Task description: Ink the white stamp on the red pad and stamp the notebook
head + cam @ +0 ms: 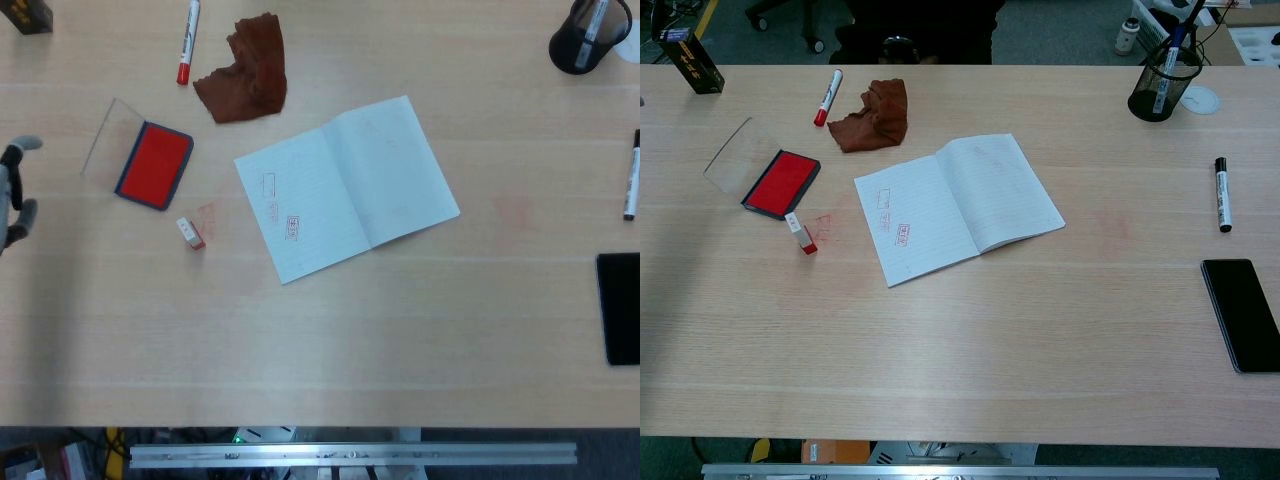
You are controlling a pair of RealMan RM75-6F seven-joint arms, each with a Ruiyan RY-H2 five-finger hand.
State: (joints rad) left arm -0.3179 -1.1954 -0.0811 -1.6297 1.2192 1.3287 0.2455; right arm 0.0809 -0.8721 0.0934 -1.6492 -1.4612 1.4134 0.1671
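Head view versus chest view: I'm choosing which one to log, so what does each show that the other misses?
Only the head view shows the left hand, its fingers at the left edge, holding nothing. Only the chest view shows the floor behind the table, and the whole black box at the far left corner. Both share the white stamp lying by the red pad, the open notebook, brown cloth and red marker.
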